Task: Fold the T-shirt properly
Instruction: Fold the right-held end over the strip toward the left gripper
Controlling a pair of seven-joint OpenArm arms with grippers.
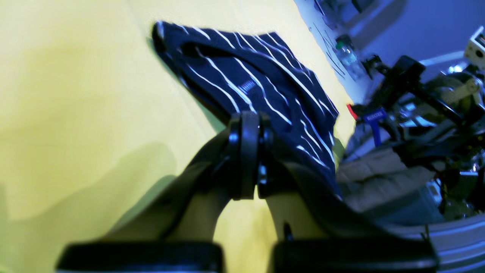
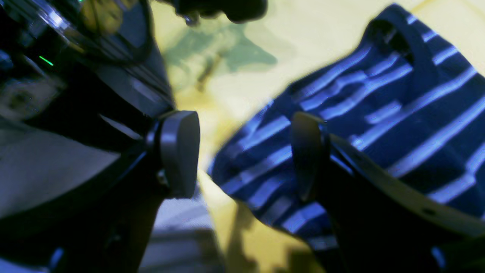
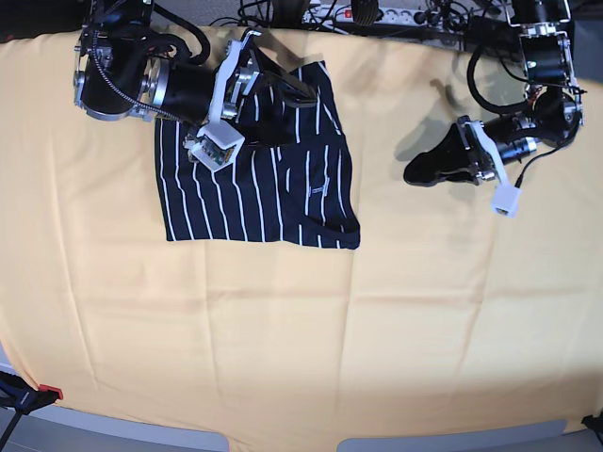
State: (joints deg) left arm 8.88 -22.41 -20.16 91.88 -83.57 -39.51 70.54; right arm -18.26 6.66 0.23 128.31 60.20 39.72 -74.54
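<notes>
Striped T-shirt (image 3: pixel 254 184) folded flat on yellow cloth (image 3: pixel 301 330) w/ tabletop beneath, approx 10 o'clock, right claw (image 2: pixel 242 151) jaws apart over its top edge, left claw (image 1: pixel 248 125) closed, empty, approx 2 o'clock.

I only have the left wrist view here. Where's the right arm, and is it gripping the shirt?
Observer: The right gripper is at the T-shirt's far edge, jaws wide apart, nothing clamped.
Operator: Is my left one touching cloth?
Observer: No. In the base view the left gripper is shut, out over bare yellow cloth, apart from the shirt.
Operator: How does the shirt lie?
Observer: Folded to a rough rectangle, flat on the table.
</notes>
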